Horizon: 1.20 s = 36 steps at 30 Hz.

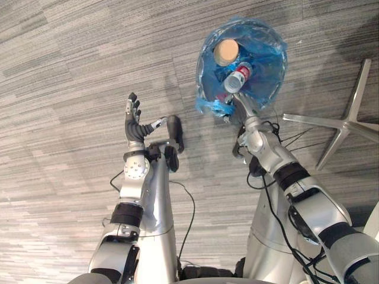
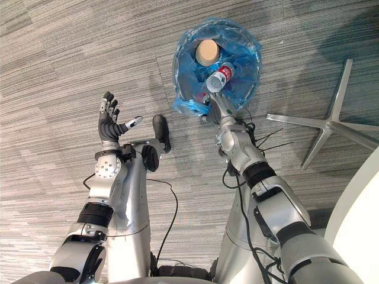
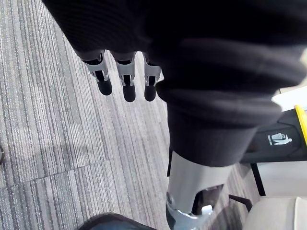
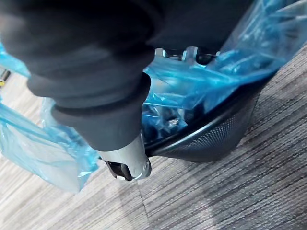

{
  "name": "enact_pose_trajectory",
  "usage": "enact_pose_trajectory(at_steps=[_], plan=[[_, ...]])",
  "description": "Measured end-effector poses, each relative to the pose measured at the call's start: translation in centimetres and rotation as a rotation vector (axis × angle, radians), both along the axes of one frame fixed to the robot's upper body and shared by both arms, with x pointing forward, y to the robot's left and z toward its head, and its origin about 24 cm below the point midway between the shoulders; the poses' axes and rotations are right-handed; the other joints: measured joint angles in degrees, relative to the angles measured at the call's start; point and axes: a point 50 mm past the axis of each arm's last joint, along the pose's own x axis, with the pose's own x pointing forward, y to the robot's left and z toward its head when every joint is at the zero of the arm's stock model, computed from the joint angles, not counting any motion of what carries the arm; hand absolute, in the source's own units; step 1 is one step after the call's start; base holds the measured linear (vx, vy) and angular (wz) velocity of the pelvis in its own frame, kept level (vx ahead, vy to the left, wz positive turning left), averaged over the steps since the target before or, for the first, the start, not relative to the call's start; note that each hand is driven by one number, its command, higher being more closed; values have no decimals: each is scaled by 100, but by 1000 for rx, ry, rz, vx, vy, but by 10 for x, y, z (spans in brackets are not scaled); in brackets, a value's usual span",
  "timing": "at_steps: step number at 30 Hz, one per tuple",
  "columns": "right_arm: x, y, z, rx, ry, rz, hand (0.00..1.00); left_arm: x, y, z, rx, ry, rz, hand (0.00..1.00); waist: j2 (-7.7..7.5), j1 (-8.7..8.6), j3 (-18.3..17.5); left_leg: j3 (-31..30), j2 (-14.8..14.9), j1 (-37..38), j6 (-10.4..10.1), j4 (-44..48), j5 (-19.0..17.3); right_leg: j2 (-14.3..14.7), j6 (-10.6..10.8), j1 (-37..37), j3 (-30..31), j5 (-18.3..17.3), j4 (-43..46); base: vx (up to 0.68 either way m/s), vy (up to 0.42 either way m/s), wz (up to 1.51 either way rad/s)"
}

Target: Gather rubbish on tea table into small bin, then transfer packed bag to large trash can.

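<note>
Blue-bagged bin [image 1: 269, 89] holding one bottle [image 1: 238, 77] and one tan disc [image 1: 225, 52], right hand [image 4: 124, 158] fingers pinching rim, left hand [image 1: 133, 124] fingers spread

Small bin [image 1: 205, 70] stands on floor [image 1: 71, 71]. Bottle [image 1: 238, 77] and round lid [image 1: 225, 52] lie in it. Right hand [image 1: 241, 109] at its near rim. Left hand [image 1: 135, 126] well left of bin. Chair base [image 1: 340, 125] right of bin.
</note>
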Motion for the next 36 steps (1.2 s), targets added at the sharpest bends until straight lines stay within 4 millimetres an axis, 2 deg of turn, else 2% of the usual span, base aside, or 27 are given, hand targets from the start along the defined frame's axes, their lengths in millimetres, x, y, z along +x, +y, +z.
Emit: enact_pose_trajectory(at_steps=[4, 7, 10, 13, 15, 17, 18, 19, 21, 23, 25, 26, 28, 29, 32, 35, 36], plan=[[-5, 2, 7, 54, -40, 15, 100, 1, -1, -4, 29, 22, 0, 0, 0, -4, 0, -70, 18, 97, 1, 31, 0, 13, -87, 187, -80, 52, -52, 2, 34, -4], [-12, 2, 10, 105, -63, 26, 100, 1, -5, -19, 67, 90, -9, 0, -5, -7, -3, -88, 52, 436, 0, -51, 1, 42, -95, 567, -131, 59, -177, -9, 22, -6], [-22, 13, 11, 161, -87, 75, 100, -1, -7, -39, 80, 176, -9, 0, -22, -22, -13, -43, 93, 930, -8, -340, 9, 113, -87, 1043, -158, 91, -481, -33, 18, -8], [-35, 19, -8, 249, -30, 100, 100, -15, -16, -64, 74, 262, -42, 0, -29, -26, -17, -28, 94, 1594, -98, -721, 65, 131, -88, 1714, -254, 103, -808, 0, -10, 4], [-45, 21, -23, 324, 22, 113, 100, -25, -17, -80, 84, 320, -52, 0, -66, -37, -35, 4, 90, 2120, -124, -1012, 132, 151, -179, 2212, -298, 156, -1050, 47, -29, 2], [-58, 25, -44, 425, 106, 118, 100, -38, -15, -100, 90, 396, -55, 0, -198, -30, -125, 148, 94, 2962, -143, -1451, 169, 184, -304, 2979, -309, 239, -1450, 93, -45, -11], [-61, 26, -50, 443, 129, 117, 100, -43, -14, -105, 93, 417, -58, 0, -253, -34, -212, 182, 96, 3140, -148, -1565, 176, 190, -312, 3135, -306, 248, -1553, 103, -38, -13], [-70, 25, -64, 487, 179, 110, 100, -52, -15, -120, 109, 475, -70, 0, -336, -54, -426, 224, 93, 3569, -157, -1847, 204, 208, -274, 3571, -345, 285, -1839, 112, -10, -2], [-79, 23, -74, 530, 218, 105, 100, -60, -17, -132, 115, 530, -77, 0, -369, -70, -509, 230, 84, 4071, -158, -2147, 239, 228, -227, 4136, -440, 336, -2192, 121, 22, 4], [-94, 28, -88, 611, 278, 114, 100, -80, -15, -156, 110, 634, -81, 0, -515, -63, -881, 320, 78, 4759, -138, -2667, 308, 299, -171, 4836, -466, 470, -2787, 127, 53, -6], [-102, 32, -94, 665, 305, 121, 100, -91, -12, -168, 114, 687, -79, 0, -581, -66, -1074, 389, 43, 5177, -134, -3016, 393, 312, -106, 5248, -486, 563, -3150, 149, 64, -1], [-111, 35, -104, 729, 352, 126, 100, -104, -12, -179, 112, 743, -78, 0, -605, -106, -1346, 422, -24, 5562, -97, -3415, 500, 315, -65, 5657, -531, 684, -3569, 185, 75, 5], [-116, 36, -110, 766, 382, 125, 100, -113, -10, -187, 112, 777, -73, 0, -608, -127, -1499, 473, -50, 5847, -113, -3713, 568, 346, -16, 5938, -529, 788, -3895, 156, 61, -5], [-120, 38, -114, 803, 410, 126, 100, -123, -8, -196, 113, 825, -67, 0, -601, -154, -1688, 548, -77, 6183, -85, -4067, 661, 400, 12, 6265, -506, 960, -4337, 144, 67, -16], [-124, 36, -109, 859, 404, 144, 100, -136, 0, -204, 131, 874, -59, 0, -609, -180, -1872, 679, -131, 6666, -71, -4525, 790, 485, 68, 6725, -398, 1231, -4948, 131, 63, -26], [-124, 28, -93, 920, 343, 195, 100, -147, 9, -209, 157, 904, -48, 0, -600, -180, -1977, 908, -117, 7072, -41, -4792, 816, 614, 97, 7181, -199, 1603, -5635, 106, 72, -49], [-124, 27, -83, 948, 310, 236, 100, -149, 14, -207, 168, 896, -41, 0, -601, -182, -1998, 1058, -118, 7270, -40, -4876, 816, 688, 136, 7399, 2, 1863, -6028, 45, 89, -64]])
